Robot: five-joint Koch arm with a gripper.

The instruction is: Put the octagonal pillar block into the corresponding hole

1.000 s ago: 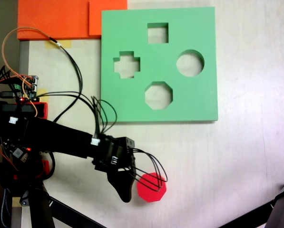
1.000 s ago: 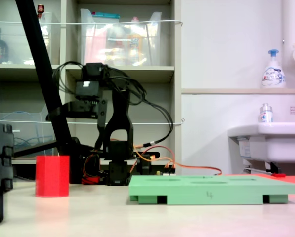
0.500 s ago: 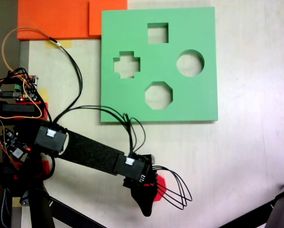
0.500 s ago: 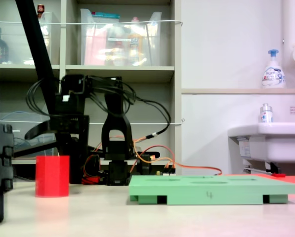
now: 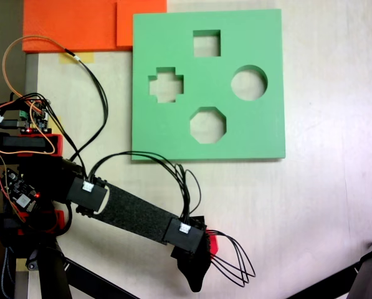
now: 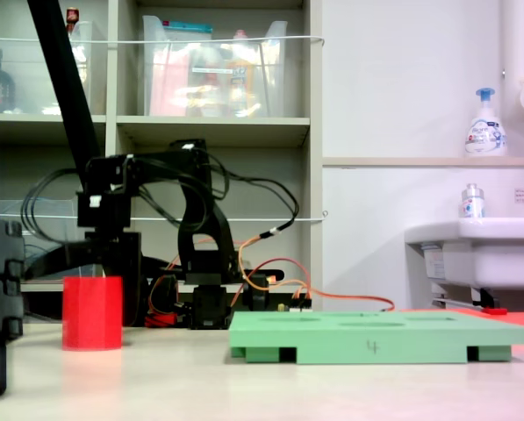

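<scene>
Counting first: one red block, one green board, one arm with one claw. The board carries four cutouts, one each of square, cross, round and eight-sided. Two orange foam sheets lie overlapping at the top left corner in the view from above, the green board touching their right edge.

Seen from above, the arm reaches from the left edge down and to the right, and its black wrist and claw sit over the red block, covering nearly all of it. Only a small red sliver shows at the right side of the wrist, beside a bundle of looping black wires. The block lies on the bare table, well apart from the board and below its bottom edge, and so well apart from the eight-sided hole too.

In the low side view the block stands upright on the table at the left, apart from the board, which lies flat to its right. The black claw parts hang directly above and behind the block, reaching down to its top edge. Whether the fingers touch the block I cannot tell.

How wide the claw stands is not clear: from above the jaws merge into one dark shape, and from the side they blend with the dark arm behind them.

Along the back wall there are shelves, a sink and two bottles by it.
</scene>
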